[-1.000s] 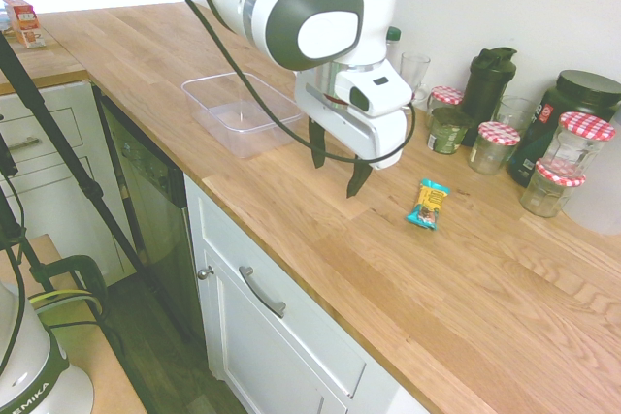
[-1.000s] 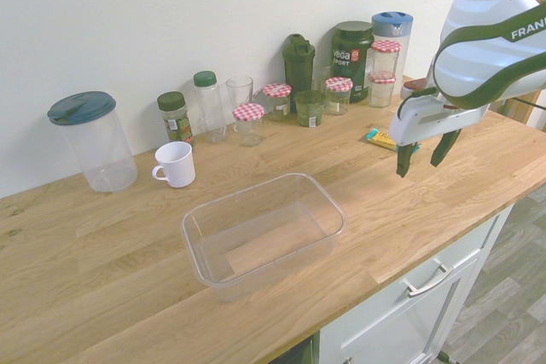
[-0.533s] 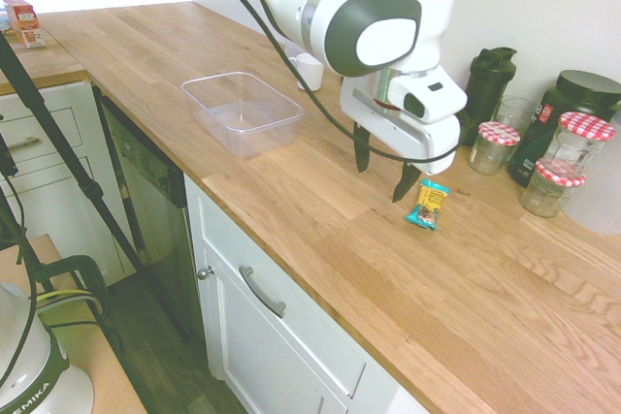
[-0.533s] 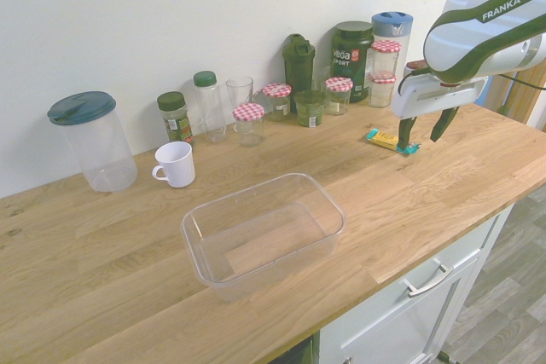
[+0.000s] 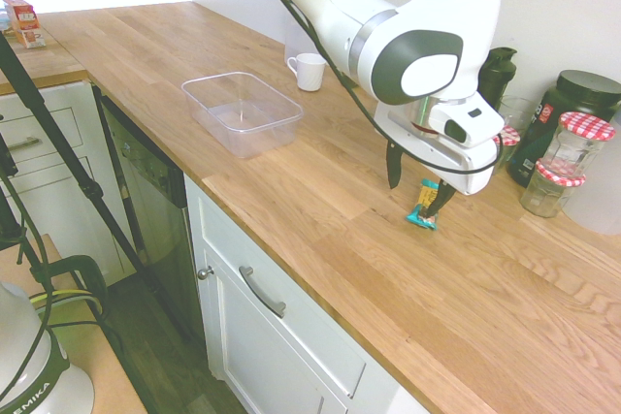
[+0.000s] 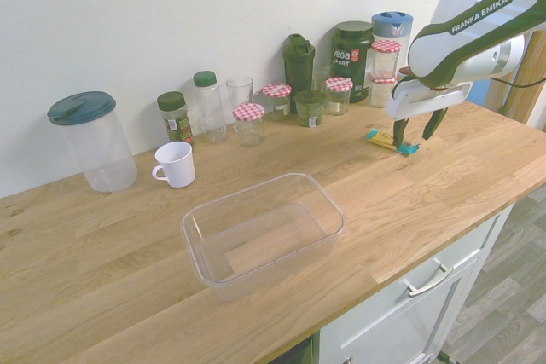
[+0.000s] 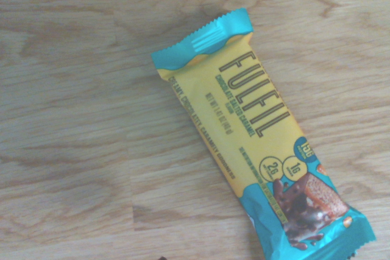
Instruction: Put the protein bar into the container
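The gripper (image 5: 415, 185) points straight down over the wooden countertop (image 5: 320, 201), with its 2 dark fingers (image 5: 393, 164) spread wide apart and nothing held between them. The protein bar (image 5: 426, 204) lies flat on the countertop directly beneath the gripper; in the first exterior view 1 finger stands to the bar's side and the other crosses in front of it. In the second exterior view the gripper (image 6: 415, 130) hangs over the bar (image 6: 392, 141), with the fingertips just above or beside the wrapper; contact cannot be confirmed from either exterior view. The wrist view shows the protein bar (image 7: 263, 139) lying diagonally on bare wood, yellow face up, teal crimped ends, print reading "FULFIL" and a picture of a chocolate bar at 1 end. The container (image 6: 263, 231) stands open and empty near the front edge of the countertop, well apart from the bar and the gripper. A white mug (image 6: 175, 163) stands behind the container, and jars with red-checked lids (image 6: 249, 122) and dark bottles (image 6: 351, 59) stand in a row along the wall (image 6: 213, 14), beyond the bar.
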